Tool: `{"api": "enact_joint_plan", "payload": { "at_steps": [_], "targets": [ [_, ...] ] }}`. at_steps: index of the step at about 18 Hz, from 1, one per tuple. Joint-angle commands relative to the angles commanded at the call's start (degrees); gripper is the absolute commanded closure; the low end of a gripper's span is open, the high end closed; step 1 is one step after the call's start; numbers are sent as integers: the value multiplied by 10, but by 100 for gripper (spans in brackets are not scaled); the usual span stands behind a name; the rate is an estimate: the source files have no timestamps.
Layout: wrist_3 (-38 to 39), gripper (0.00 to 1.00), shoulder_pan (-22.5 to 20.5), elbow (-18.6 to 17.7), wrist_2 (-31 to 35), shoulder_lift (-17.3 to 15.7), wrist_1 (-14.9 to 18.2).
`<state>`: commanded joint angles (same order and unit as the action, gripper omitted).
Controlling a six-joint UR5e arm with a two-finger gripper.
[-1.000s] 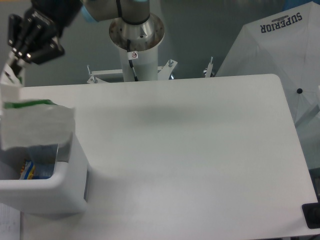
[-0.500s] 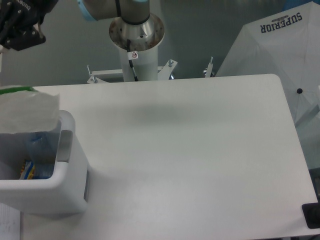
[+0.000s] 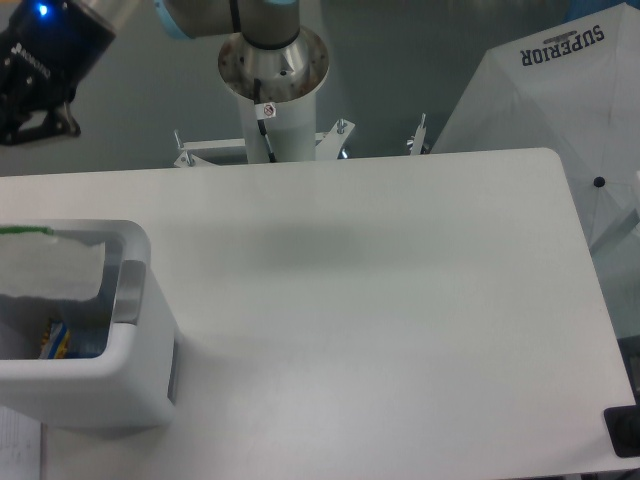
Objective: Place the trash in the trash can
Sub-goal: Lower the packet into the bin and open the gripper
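matt smooth white bench (image 3: 400,300). glossy white plastic trash can (image 3: 140,370), grey panel dull. crinkly matt white wrapper (image 3: 45,270) with green edge at the can's opening. shiny metal arm base (image 3: 273,60). black matt tool body (image 3: 40,70). white fabric-like cover (image 3: 550,100), printed lettering.

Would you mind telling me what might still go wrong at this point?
The white wrapper with the green edge still hangs from the closed gripper at the trash can's opening, so it may catch there instead of settling. The gripper sits at the frame's edge, fingers unseen, so its release may be hard to confirm.
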<state>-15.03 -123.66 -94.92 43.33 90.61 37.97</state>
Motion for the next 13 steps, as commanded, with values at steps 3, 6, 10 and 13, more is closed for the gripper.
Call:
{"api": "enact_joint_plan", "payload": {
  "at_steps": [3,6,10,13],
  "targets": [
    [0,100,0,0,0,16,0],
    [-1,100,0,0,16,39,0],
    [-9,100,1,-2,42,53,0],
    [-9,100,1,-3,54,66,0]
  ]
}}
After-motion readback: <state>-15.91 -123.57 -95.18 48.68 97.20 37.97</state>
